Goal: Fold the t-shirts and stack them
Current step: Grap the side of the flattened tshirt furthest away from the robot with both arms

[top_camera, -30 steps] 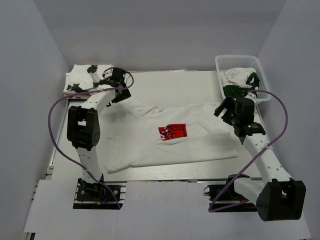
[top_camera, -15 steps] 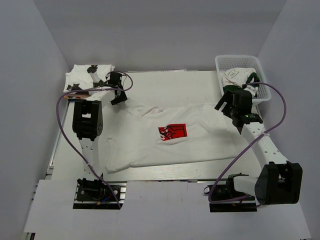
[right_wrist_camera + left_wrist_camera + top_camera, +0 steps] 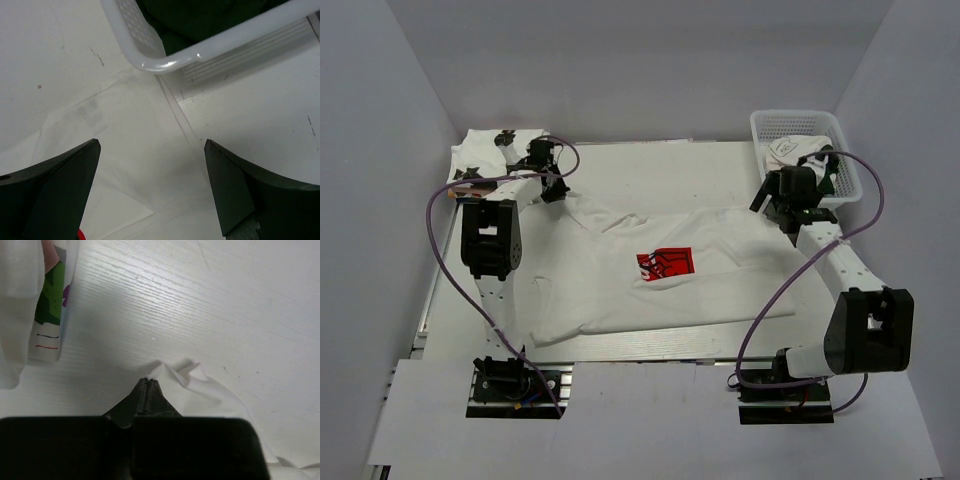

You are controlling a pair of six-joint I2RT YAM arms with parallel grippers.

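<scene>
A white t-shirt (image 3: 660, 275) with a red logo (image 3: 665, 263) lies spread face up mid-table. My left gripper (image 3: 552, 190) sits at the shirt's far-left corner. In the left wrist view this gripper (image 3: 148, 381) is shut, with the bunched fabric edge (image 3: 195, 385) pinched at its tips. My right gripper (image 3: 772, 203) hovers over the shirt's far-right corner. In the right wrist view it (image 3: 151, 143) is open, with flat shirt cloth (image 3: 125, 135) below and nothing between the fingers. Folded t-shirts (image 3: 485, 155) with black prints lie at the back left.
A white mesh basket (image 3: 790, 122) at the back right holds a crumpled white and green garment (image 3: 800, 165). Its rim (image 3: 165, 62) lies just beyond my right fingers. A folded piece with a green print (image 3: 47, 305) lies left of my left gripper.
My left gripper has shut on the shirt's far-left corner. My right gripper has moved farther back, toward the basket, and stays open.
</scene>
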